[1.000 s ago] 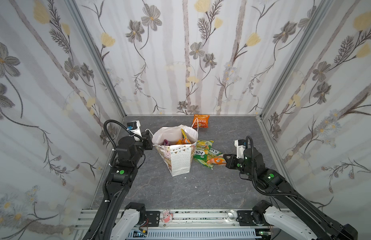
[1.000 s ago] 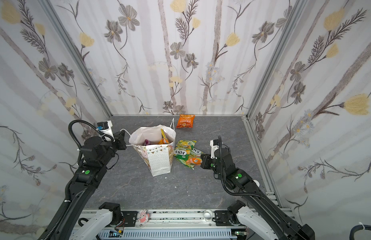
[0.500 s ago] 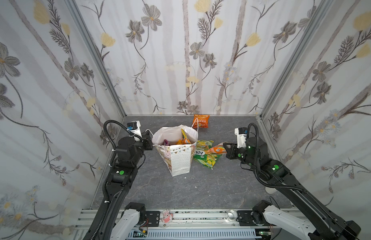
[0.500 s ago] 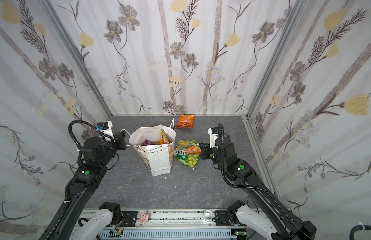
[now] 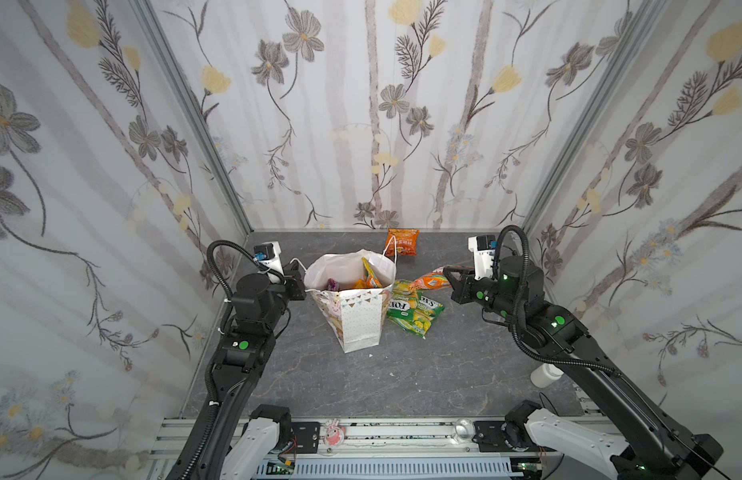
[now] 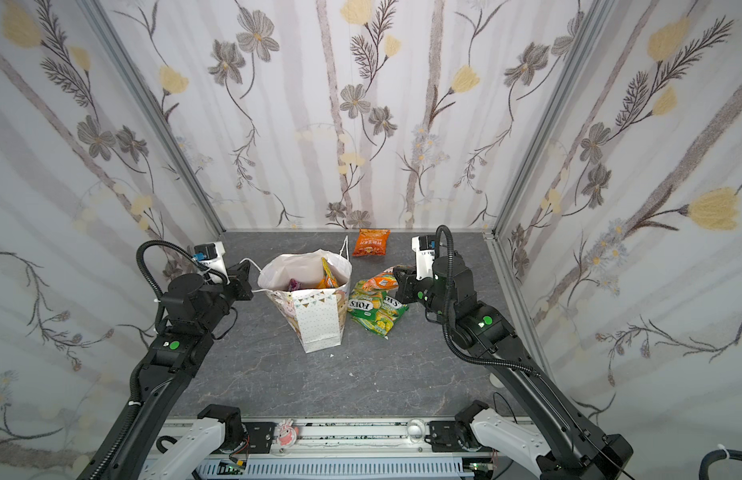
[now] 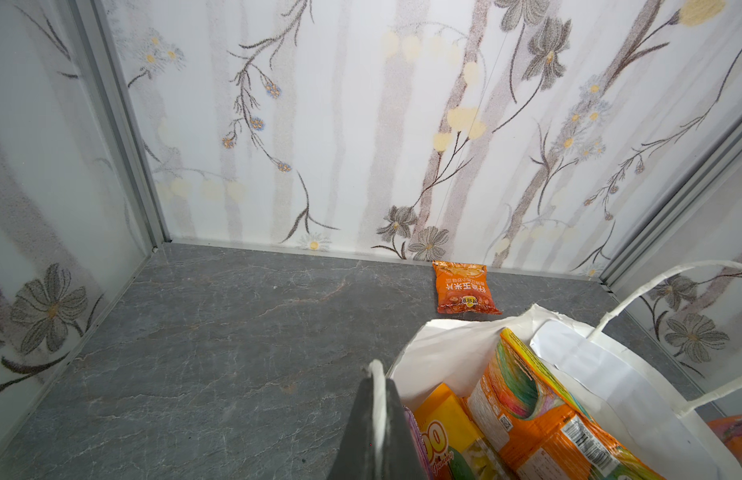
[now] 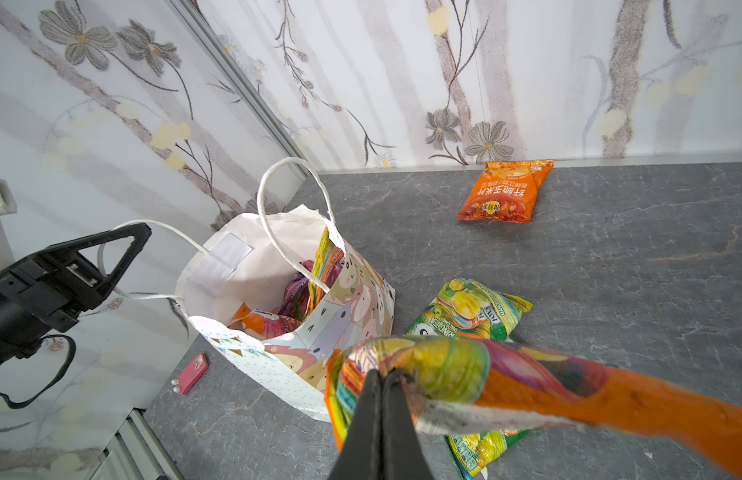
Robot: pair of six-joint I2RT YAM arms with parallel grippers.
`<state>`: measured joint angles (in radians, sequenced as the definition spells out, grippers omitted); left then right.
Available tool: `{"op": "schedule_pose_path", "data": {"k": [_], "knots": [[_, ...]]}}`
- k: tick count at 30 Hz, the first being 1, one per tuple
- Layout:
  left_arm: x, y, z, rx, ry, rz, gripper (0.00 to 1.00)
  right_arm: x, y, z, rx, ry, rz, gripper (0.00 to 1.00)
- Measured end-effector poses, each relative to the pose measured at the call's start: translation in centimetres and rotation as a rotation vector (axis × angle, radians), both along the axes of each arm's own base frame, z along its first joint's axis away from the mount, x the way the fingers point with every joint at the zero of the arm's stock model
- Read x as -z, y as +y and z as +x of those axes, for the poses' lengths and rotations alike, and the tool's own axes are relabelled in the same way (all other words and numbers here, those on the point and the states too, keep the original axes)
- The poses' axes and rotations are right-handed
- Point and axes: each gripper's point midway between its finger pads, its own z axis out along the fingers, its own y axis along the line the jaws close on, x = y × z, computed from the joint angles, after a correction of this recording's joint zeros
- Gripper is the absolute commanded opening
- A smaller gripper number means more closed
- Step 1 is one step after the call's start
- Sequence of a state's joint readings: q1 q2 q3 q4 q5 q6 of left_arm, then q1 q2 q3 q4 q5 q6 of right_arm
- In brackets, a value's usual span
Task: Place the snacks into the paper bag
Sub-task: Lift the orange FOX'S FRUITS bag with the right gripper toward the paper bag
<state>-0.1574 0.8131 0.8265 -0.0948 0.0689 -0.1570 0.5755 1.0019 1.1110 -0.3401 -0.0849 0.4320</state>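
Top views: show the paper bag (image 5: 357, 320) upright mid-desk (image 5: 361, 382), mouth open, several snacks (image 5: 369, 278) inside. Place the left hand (image 5: 296, 284) at the bag's rim and the right hand (image 5: 448, 274) hovering just right of the bag, pinching an orange packet (image 5: 431, 282) above two green FOX'S packets (image 5: 415, 311).

Left wrist view: shows the left hand (image 7: 377, 368) clamped narrow on the white cord handle (image 7: 378, 415), steadying the mouth.

Right wrist view: shows the right hand (image 8: 384, 374) closed tight on the orange packet's (image 8: 444, 365) edge, clear of the desk.

Step in hand, seemingly: lifting this packet beside the bag. Next: calls for travel over the rim, then release. Leaves the FOX'S packets and a second orange packet (image 8: 504, 193) by the back wall.
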Motion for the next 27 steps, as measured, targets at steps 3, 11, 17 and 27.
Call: {"op": "schedule_pose_path", "data": {"k": [3, 11, 17, 27], "knots": [[0.1, 0.1, 0.0, -0.005, -0.001, 0.001, 0.00, -1.0, 0.4, 0.0, -0.022, -0.019, 0.006, 0.00], [-0.2, 0.3, -0.2, -0.016, -0.021, 0.002, 0.00, -4.8, 2.5, 0.4, -0.115, -0.087, 0.032, 0.00], [-0.3, 0.3, -0.2, -0.015, -0.026, 0.002, 0.00, -8.4, 3.8, 0.6, -0.167, -0.156, 0.046, 0.00], [-0.1, 0.3, 0.0, -0.014, -0.020, 0.002, 0.00, -14.4, 8.1, 0.4, -0.302, -0.256, 0.087, 0.00]]}}
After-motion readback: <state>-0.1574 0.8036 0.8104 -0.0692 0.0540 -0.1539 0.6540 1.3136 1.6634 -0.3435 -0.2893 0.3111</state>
